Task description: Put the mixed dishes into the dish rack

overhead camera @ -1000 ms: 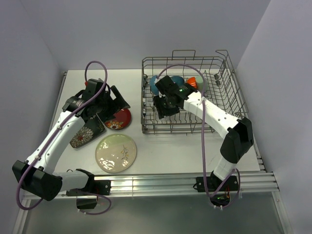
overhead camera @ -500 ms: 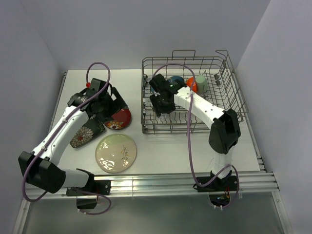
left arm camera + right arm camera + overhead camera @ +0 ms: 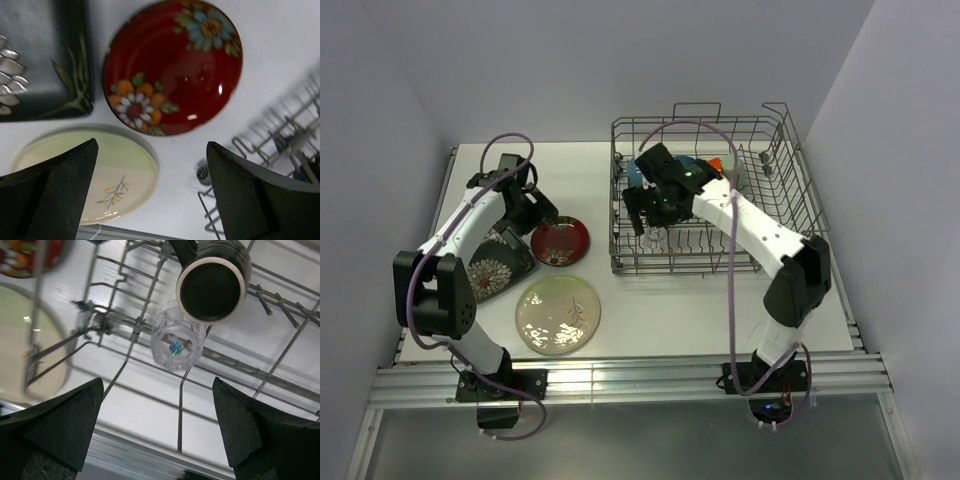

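**Both tools open and empty; glass and mug sit among the rack wires**

The dish rack [image 3: 775,190] is a grey wire basket with upright tines and looped handles, standing at the right far part of the white tabletop [image 3: 650,300]. The right tool [image 3: 157,425] hangs over its near left part, jaws spread wide and holding nothing. The right wrist view shows what lies below it. There is a clear glass [image 3: 177,340], round and see-through, touching a small brown mug [image 3: 212,282] with a glossy dark inside and a cream rim. Both mouths face the camera. From above the arm hides the mug but not the glass, and only slivers of the blue-inside bowl [image 3: 637,172] and orange bowl [image 3: 717,165] show farther back.

On the left, the left tool [image 3: 152,195] is also open and empty, above the shiny red saucer [image 3: 172,67] painted with flowers. A black square plate [image 3: 42,60] lies just left of the saucer, and the cream round plate [image 3: 90,175] with a pale green band lies nearer. A strip of bare tabletop separates the saucer from the rack's left wall.
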